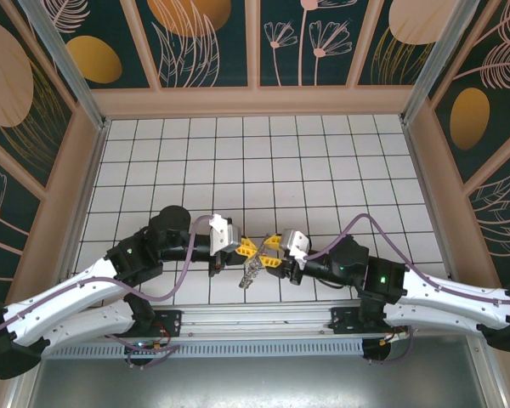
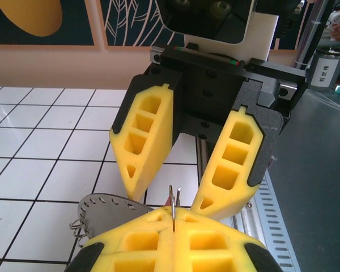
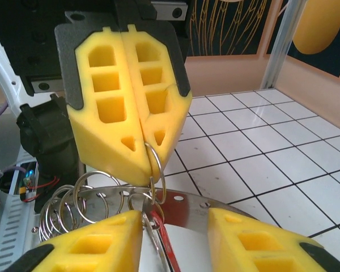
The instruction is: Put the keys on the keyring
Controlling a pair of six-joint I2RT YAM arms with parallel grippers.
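Both arms are met at the near middle of the white tiled surface (image 1: 323,170), and the grippers are set tip to tip above it. The left gripper (image 1: 248,249) is seen fully closed, its yellow foam pads pressed flat together. One thin wire loop of the grey metal keyring (image 1: 251,274) is pinched between them, and the bunch is left dangling just below the two grippers. From the right wrist, the left gripper (image 3: 144,175) is shown from the front, with that loop emerging under its tips. The keyring (image 3: 192,204) is read here as a curved flat plate punched with small holes. A fan of thin wire loops (image 3: 73,207) is spread out to one side of it. The right gripper (image 3: 175,218) is held partly open, its two yellow pads well apart, and nothing is seen clamped between them. The small key with the bright red head (image 3: 165,246) is found in that gap, close to one pad and just beneath the plate; whether it is touched by the pad cannot be told. From the left wrist, the left gripper (image 2: 173,218) is seen shut on the upright wire. The right gripper (image 2: 171,199) is spread in a V directly beyond it. The keyring (image 2: 110,205) plate is seen jutting out sideways over the tiles.
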